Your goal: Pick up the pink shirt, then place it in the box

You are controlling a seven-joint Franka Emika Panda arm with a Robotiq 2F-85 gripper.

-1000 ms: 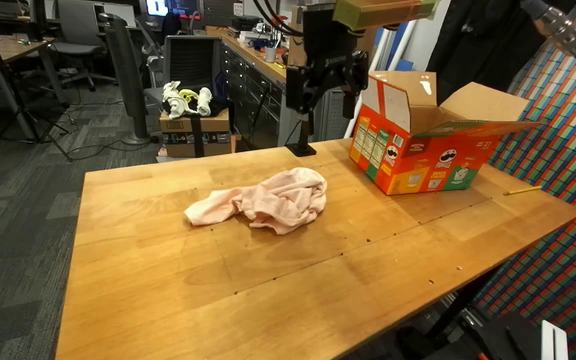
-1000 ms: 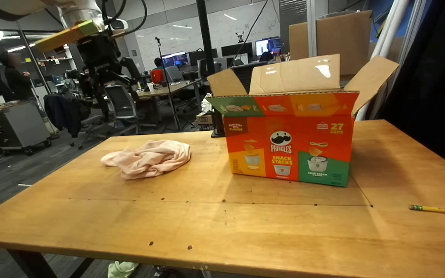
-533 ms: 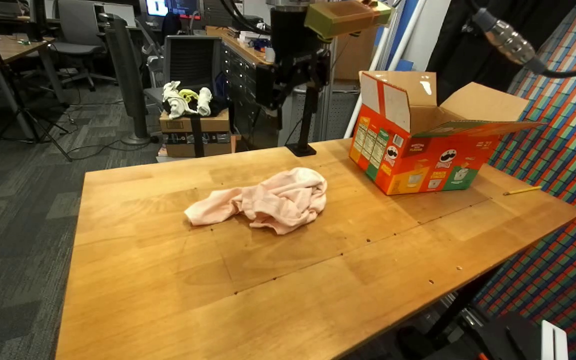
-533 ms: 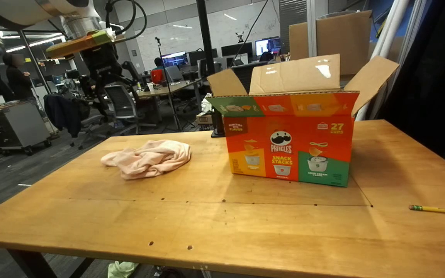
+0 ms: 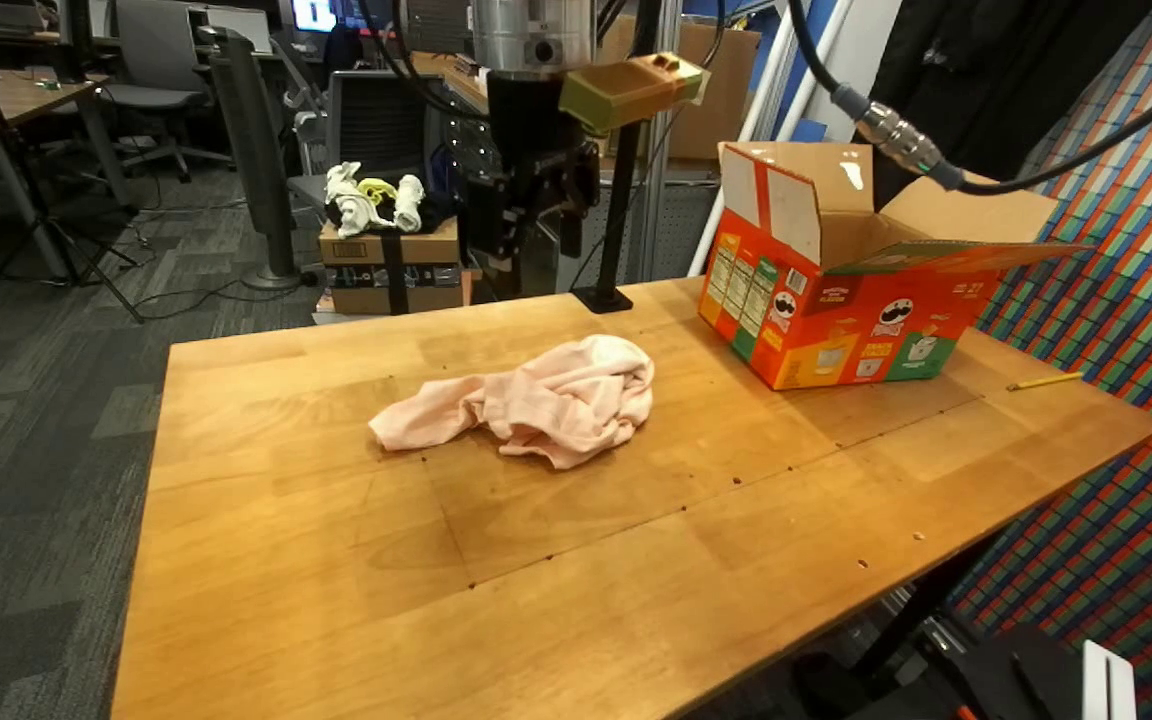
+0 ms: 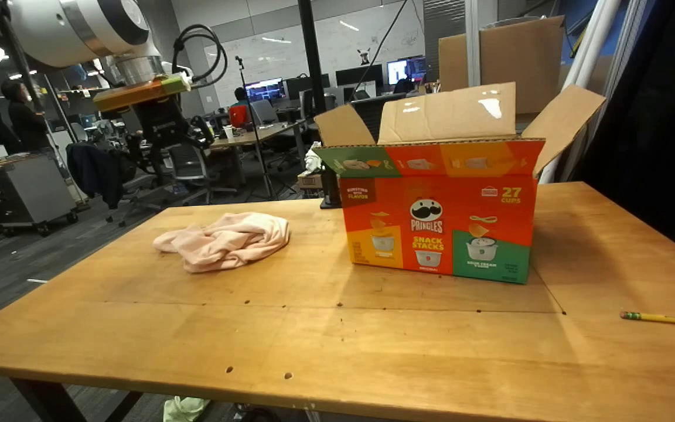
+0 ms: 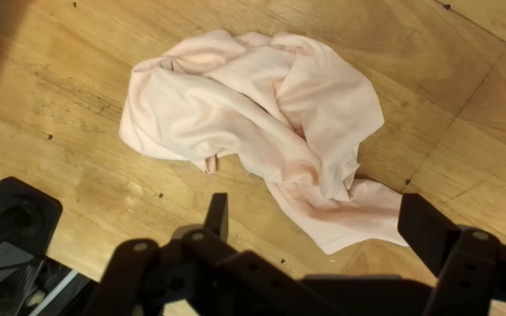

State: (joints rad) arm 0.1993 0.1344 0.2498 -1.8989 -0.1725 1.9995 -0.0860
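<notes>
The pink shirt lies crumpled on the wooden table in both exterior views (image 5: 566, 400) (image 6: 229, 240) and in the wrist view (image 7: 253, 105). One narrow part of it stretches out to a side. The open box (image 5: 866, 330), red with printed Pringles labels, stands on the table with its flaps up; it also shows in an exterior view (image 6: 440, 217). The box's inner floor is hidden. My gripper (image 5: 539, 255) is open and empty, well above the table and apart from the shirt. In the wrist view its fingers (image 7: 314, 204) are spread wide, pointing towards the shirt.
A black post with a square base (image 5: 603, 299) stands on the table edge between shirt and box; its base shows in the wrist view (image 7: 24, 215). A yellow pencil (image 6: 665, 319) lies on the table (image 5: 416, 620) beyond the box. A cable with a metal connector (image 5: 901, 140) hangs near the camera.
My open gripper has moved left and slightly down in an exterior view, away from the box and nearer to above the shirt. The shirt and box have not moved.
</notes>
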